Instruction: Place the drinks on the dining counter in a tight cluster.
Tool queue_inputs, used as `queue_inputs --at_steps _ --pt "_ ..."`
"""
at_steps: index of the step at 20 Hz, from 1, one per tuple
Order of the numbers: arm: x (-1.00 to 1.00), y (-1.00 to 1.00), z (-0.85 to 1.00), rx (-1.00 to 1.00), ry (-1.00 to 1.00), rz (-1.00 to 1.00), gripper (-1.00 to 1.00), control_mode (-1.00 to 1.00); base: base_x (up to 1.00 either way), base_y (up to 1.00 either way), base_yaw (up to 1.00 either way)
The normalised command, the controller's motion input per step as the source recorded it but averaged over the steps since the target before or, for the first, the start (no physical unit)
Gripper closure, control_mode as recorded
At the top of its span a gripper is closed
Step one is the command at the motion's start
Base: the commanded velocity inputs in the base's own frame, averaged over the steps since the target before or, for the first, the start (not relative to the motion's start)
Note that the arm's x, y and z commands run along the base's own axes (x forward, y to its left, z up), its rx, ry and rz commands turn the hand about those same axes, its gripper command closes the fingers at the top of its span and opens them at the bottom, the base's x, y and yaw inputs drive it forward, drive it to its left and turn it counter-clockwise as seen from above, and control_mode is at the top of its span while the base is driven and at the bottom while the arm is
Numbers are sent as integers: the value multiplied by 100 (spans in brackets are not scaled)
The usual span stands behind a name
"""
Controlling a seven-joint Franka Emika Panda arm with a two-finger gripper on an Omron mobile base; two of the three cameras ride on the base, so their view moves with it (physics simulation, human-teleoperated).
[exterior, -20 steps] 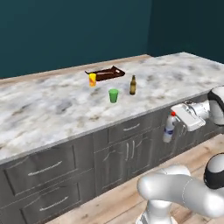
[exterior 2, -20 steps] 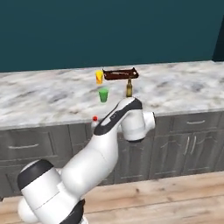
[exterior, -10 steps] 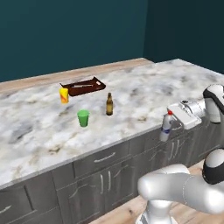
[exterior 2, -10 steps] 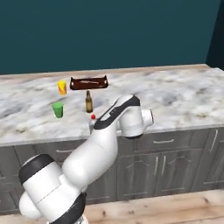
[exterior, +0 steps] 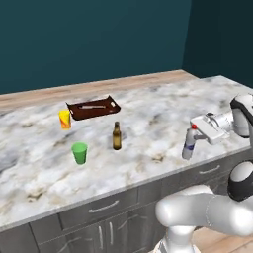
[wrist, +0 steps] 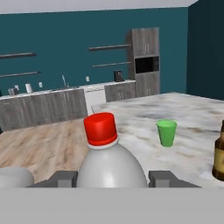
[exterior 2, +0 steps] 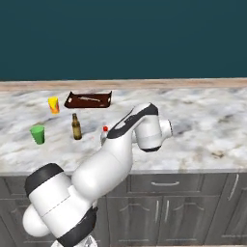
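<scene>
hand view: pincer (wrist: 113, 179) grips red-capped bottle (wrist: 111, 164); shelves behind.

I see all three views evenly and softly lit, with no glare, and the light seems to come from above because the shadows are very faint. The brown beer bottle (exterior: 116, 136) and the green cup (exterior: 79, 152) cast only small pale shadows on the dining counter (exterior: 148, 118). Everything is rendered a little soft and low in detail, without edge distortion.
</scene>
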Motion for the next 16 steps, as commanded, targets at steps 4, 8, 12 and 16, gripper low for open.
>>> queue_inputs --at_steps 4,8,12,16 --pt "0 0 0 0 0 0 100 100 18 28 3" --pt "0 0 0 0 0 0 100 100 43 50 0" --pt "0 0 0 0 0 0 100 100 38 82 4" --pt "0 0 0 0 0 0 100 100 88 32 20"
